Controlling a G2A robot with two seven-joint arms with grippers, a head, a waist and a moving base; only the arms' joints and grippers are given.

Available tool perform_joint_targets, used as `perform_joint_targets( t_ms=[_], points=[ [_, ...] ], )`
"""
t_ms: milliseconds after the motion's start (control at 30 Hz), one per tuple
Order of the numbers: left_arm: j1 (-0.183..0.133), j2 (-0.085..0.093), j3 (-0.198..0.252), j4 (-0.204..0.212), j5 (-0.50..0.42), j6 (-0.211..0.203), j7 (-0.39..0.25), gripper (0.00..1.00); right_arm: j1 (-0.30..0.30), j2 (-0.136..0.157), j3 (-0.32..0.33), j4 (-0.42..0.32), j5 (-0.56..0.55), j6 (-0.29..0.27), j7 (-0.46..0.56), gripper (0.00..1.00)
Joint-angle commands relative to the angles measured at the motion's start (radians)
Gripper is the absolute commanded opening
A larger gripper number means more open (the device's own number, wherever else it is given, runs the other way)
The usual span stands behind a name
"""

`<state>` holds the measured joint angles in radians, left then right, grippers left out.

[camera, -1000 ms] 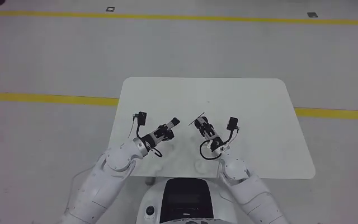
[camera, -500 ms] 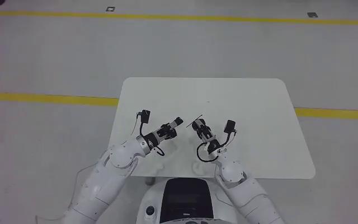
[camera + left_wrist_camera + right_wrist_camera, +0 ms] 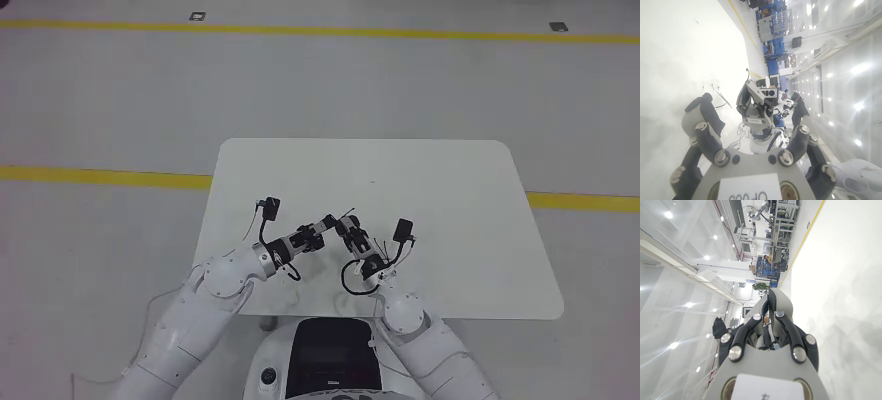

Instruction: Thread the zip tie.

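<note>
Zip tie (image 3: 771, 278) is up off the bench (image 3: 450, 180), over its near middle. It's pinched in the right claw (image 3: 770, 294), which is clamped tight on it, with only a short curved tail poking out past the tips. Facing it almost tip to tip is the left claw (image 3: 753, 113), spread wide and carrying nothing, just beside the right one in the top view. Here's where it could come apart, as I read it. That tail is thin and springy, so if one left finger touches it first, it likely flicks aside instead of seating between the pads. There's very little strap showing too, so a late close may grab air or bump the right claw's tips, close as they are. If the right claw lets go before the left has a firm pinch, the tie drops to the bench. I can't make out the tie's head or its slot, so the line-up for threading is anyone's guess. A few thin dark strands (image 3: 723, 98) lie on the bench beyond the right claw. I can't tell if they're loose ties or part of this one, but they could snag.
</note>
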<state>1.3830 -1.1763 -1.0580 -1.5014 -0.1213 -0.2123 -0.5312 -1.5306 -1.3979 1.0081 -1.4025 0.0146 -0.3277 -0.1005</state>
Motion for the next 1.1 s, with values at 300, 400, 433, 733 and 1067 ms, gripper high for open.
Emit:
perform_joint_targets(
  t_ms=[300,400,433,733,1067],
  points=[
    [-0.004,0.000,0.008,0.024,-0.021,-0.041,-0.001,1.00,-0.008,-0.002,-0.001,-0.016,-0.001,0.008,0.013,0.00],
    [-0.004,0.000,0.008,0.024,-0.021,-0.041,-0.001,1.00,-0.008,-0.002,-0.001,-0.016,-0.001,0.008,0.013,0.00],
    [-0.004,0.000,0.008,0.024,-0.021,-0.041,-0.001,1.00,-0.008,-0.002,-0.001,-0.016,-0.001,0.008,0.013,0.00],
    [-0.003,0.000,0.014,0.046,-0.091,-0.067,-0.016,1.00,-0.022,-0.002,0.005,-0.038,-0.028,0.018,0.011,0.00],
    [-0.008,0.000,0.019,0.051,-0.083,-0.062,-0.007,1.00,-0.028,-0.003,0.011,-0.047,-0.015,0.024,-0.004,0.00]
  ],
)
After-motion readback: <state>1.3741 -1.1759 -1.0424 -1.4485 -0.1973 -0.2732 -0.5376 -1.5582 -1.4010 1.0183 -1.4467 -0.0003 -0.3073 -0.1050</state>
